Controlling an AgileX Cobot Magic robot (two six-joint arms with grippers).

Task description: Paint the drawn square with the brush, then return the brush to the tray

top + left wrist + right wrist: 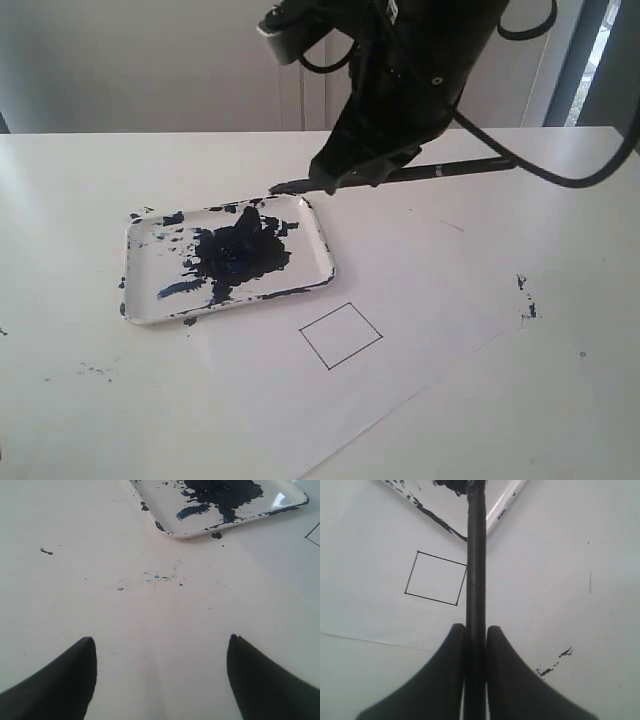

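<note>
The right fingers are clamped tight on the brush, handle squeezed right between them. The brush lies nearly flat, with its dark tip at the far corner of the tray; can't tell if it actually touches. The square sits on the paper just beside the tray's near corner, clean white inside. The left fingers are spread wide over bare table, gripping nothing.

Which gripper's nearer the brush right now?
Right. The right gripper is shut on the brush, whose tip reaches a corner of the tray. The left gripper hangs open over the table, short of the tray.
</note>
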